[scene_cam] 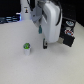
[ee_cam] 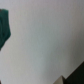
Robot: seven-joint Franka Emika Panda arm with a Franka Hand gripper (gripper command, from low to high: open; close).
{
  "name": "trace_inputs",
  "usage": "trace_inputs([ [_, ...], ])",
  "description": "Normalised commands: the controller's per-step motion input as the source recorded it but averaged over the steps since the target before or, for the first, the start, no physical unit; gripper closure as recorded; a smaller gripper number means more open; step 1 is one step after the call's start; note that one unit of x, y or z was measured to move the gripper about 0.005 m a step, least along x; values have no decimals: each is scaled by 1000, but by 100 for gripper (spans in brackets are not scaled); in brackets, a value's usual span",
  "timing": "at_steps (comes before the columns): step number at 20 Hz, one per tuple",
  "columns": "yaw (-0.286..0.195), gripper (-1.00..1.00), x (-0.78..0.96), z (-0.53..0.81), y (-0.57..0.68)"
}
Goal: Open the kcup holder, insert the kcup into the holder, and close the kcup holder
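The kcup [scene_cam: 26, 47], a tiny pod with a green top and pale body, stands upright on the white table in the exterior view. My gripper [scene_cam: 44, 44] hangs just above the table, a short way toward the exterior view's right of the kcup and apart from it. Its fingers are too small and blurred to tell whether they are open or shut. The kcup holder [scene_cam: 68, 33], a dark boxy unit, sits behind the arm on the exterior view's right, partly hidden by it. The wrist view is blurred and shows mostly pale table.
The white arm body [scene_cam: 49, 17] fills the upper middle of the exterior view. Dark objects [scene_cam: 10, 20] line the back edge at the exterior view's left. A blurred teal patch [ee_cam: 4, 25] and a dark corner [ee_cam: 75, 75] show in the wrist view.
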Motion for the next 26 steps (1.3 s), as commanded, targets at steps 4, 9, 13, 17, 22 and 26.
trace_inputs([
  [4,-298,-100,-280,-267,-433],
  [9,-298,-100,-306,-314,-427],
  [13,-289,-100,-372,-359,-443],
  [17,-301,-100,-223,-389,-437],
  [22,-302,-100,-93,-404,-386],
  [26,-223,-100,13,-287,-120],
])
